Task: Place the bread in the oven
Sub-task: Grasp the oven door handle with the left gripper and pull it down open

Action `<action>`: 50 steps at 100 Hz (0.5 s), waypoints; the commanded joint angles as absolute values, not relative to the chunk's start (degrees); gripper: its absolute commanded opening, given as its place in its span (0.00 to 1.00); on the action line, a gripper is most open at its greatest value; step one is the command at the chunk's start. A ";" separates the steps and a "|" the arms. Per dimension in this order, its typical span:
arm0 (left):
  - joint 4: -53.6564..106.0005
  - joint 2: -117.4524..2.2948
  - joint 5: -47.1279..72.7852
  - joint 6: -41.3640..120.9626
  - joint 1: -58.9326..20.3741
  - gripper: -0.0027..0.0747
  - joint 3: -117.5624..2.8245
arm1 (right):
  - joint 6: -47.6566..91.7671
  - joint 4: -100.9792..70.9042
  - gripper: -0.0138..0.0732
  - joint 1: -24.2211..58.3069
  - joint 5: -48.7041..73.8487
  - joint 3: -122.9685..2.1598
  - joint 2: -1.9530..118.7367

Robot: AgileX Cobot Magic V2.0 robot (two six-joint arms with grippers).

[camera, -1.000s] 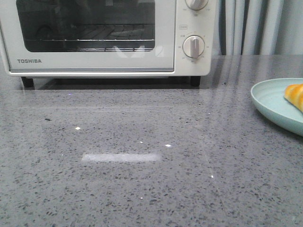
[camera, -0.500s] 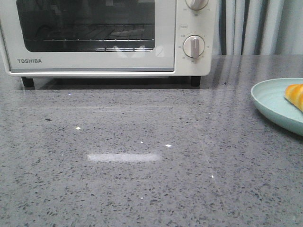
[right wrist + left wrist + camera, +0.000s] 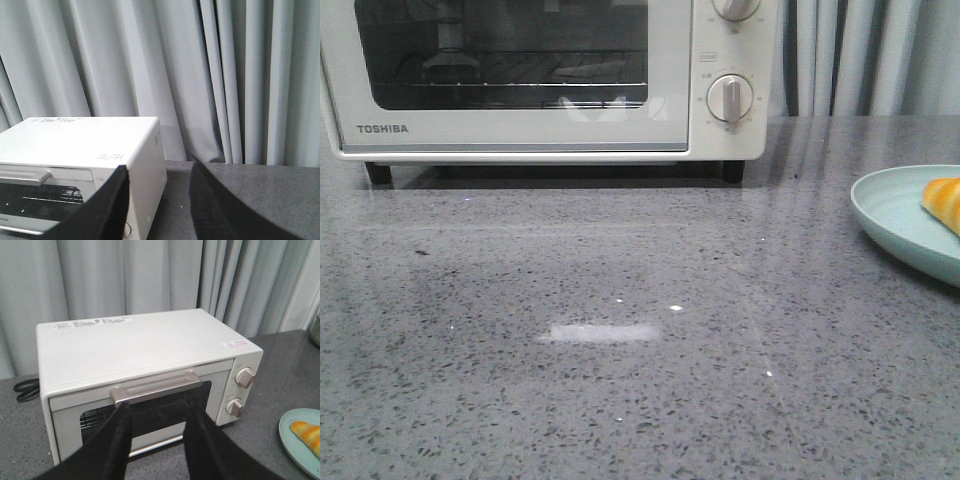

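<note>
The cream-white TOSHIBA countertop toaster oven (image 3: 550,80) stands at the back of the grey speckled stone counter (image 3: 620,350), its glass-windowed door shut and a wire rack visible behind the pane. The glossy golden-orange croissant-shaped bread (image 3: 943,203) lies on a pale mint-green round plate (image 3: 895,215), well apart from the oven toward its dial side.

The left gripper (image 3: 156,412) hangs in front of the oven, its two black fingers spread apart with nothing between them. The grey metal door handle (image 3: 156,387) sits just beyond the fingertips, spanning slightly wider than the gap; whether the tips touch the handle cannot be told from this angle. The plate and bread lie well off to the right of these jaws.

The right gripper (image 3: 159,175) is also held with its black fingers parted and empty. The oven's dial-side end lies beyond its left finger, bare counter beyond the right, and grey pleated curtains (image 3: 200,75) hang behind.
</note>
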State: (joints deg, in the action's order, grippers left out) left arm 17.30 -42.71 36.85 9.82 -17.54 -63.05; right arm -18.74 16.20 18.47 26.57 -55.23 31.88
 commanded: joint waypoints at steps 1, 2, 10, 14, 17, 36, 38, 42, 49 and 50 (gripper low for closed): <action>19.24 -45.35 31.70 11.86 -18.50 0.17 -64.97 | -18.01 16.97 0.44 18.75 21.84 -57.31 33.25; 19.24 -45.54 31.30 11.86 -18.62 0.16 -64.97 | -18.01 16.97 0.43 18.75 21.84 -57.31 33.35; 19.24 -47.73 29.00 11.95 -18.85 0.07 -64.97 | -18.01 16.97 0.35 18.75 21.75 -57.31 33.37; 19.24 -48.81 27.65 11.95 -18.85 0.03 -64.97 | -18.01 16.97 0.31 18.75 21.75 -57.31 33.37; 19.24 -49.51 26.86 11.95 -18.85 0.01 -64.97 | -18.01 16.97 0.27 18.75 21.75 -57.31 33.37; 20.45 -54.09 21.96 12.56 -18.85 0.01 -64.97 | -18.01 16.97 0.15 18.75 21.75 -57.31 33.37; 20.83 -54.65 21.41 13.06 -18.85 0.01 -64.97 | -18.01 16.97 0.15 18.75 21.75 -57.31 33.37; 21.87 -55.54 20.45 14.00 -18.85 0.01 -64.97 | -18.01 16.97 0.15 18.75 21.75 -57.31 33.37; 24.41 -57.33 19.01 16.18 -18.85 0.01 -64.97 | -18.01 16.97 0.15 18.75 21.75 -57.31 33.37; 24.97 -57.67 18.87 16.42 -18.85 0.01 -64.97 | -18.01 16.97 0.15 18.75 21.75 -57.31 33.37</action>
State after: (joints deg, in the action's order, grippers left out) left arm 20.91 -56.09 25.23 14.02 -18.32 -63.05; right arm -18.56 16.20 18.59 26.47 -55.49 32.74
